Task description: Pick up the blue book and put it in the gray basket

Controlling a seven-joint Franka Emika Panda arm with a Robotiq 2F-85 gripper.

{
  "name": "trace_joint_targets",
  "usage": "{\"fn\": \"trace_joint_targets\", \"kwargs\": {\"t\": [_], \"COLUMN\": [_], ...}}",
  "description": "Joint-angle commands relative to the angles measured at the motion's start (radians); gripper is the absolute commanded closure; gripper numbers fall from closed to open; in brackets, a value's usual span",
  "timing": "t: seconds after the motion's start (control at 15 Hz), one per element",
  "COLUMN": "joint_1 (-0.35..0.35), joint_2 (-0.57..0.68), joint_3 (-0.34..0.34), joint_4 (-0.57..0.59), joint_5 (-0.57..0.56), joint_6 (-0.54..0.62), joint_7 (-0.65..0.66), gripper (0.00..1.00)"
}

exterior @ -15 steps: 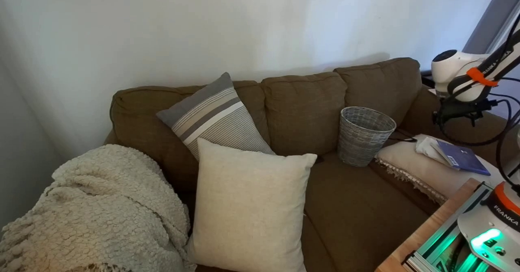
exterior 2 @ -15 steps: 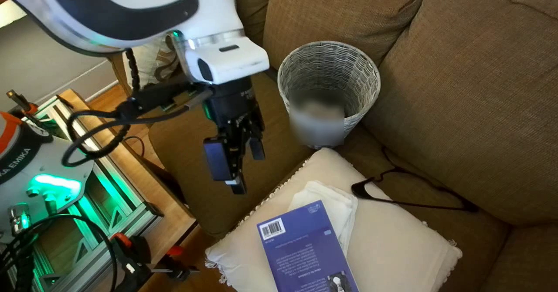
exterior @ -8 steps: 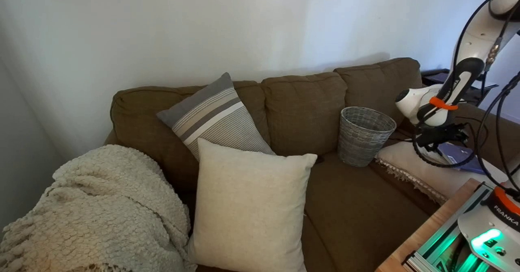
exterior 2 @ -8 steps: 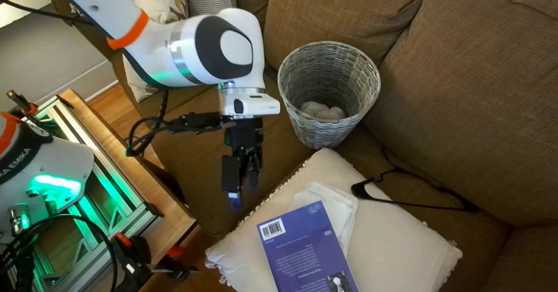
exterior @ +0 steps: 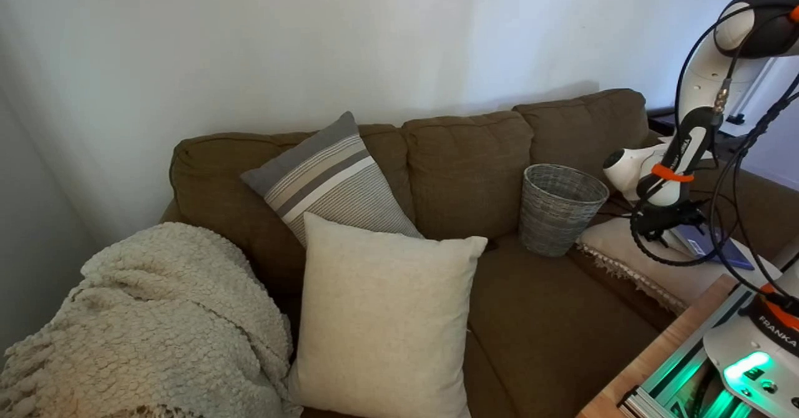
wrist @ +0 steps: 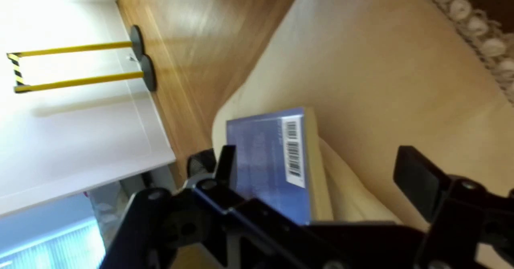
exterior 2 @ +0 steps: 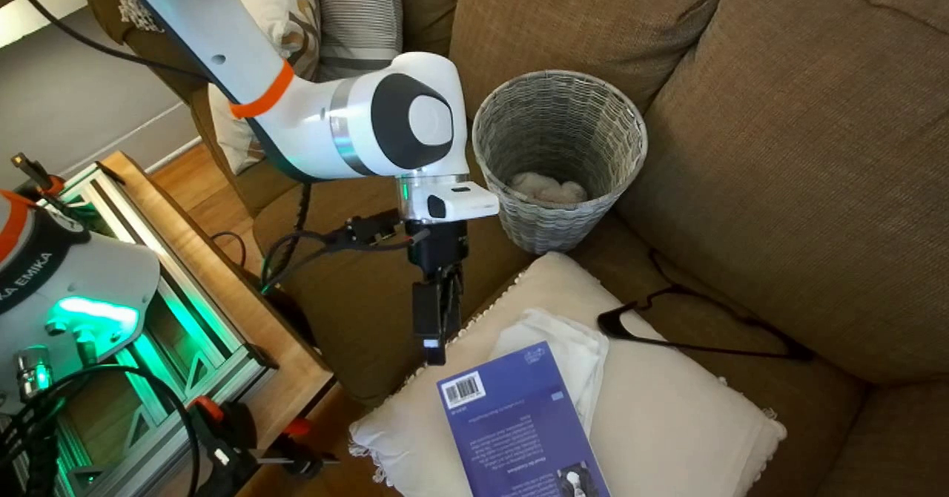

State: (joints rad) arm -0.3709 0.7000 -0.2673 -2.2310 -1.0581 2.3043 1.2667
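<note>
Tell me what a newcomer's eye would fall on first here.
Likely the white robot arm, its base glowing green beside the brown sofa. Next comes the blue book, lying on a cream pillow and overlapping a white cloth. Near the pillow, the gray basket stands on the sofa.

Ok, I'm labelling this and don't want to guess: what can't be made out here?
Book: one end cut off by the bottom edge in an exterior view, fine print too small; part hidden by the gripper in the wrist view.
Cloth: partly covered by the book in an exterior view.
Lump in the basket: lower part hidden by the basket's near rim in an exterior view; what it is, I can't tell.
</note>
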Motion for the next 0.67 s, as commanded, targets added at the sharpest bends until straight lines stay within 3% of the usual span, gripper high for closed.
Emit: {"fn": "trace_joint_targets", "kwargs": {"t": [0.0,0.13,0.6], "joint_1": [0.017,0.036,0.081], "joint_2": [0.061,0.105,0.150], "joint_3": [-0.045,-0.077,-0.154], "joint_4": [-0.001,0.020,0.007], "joint_5": [-0.093,-0.116,-0.115], "joint_6": [0.204,0.246,0.198], "joint_7": [0.042,0.081,0.123], "gripper": [0.00,0.00,0.00]}}
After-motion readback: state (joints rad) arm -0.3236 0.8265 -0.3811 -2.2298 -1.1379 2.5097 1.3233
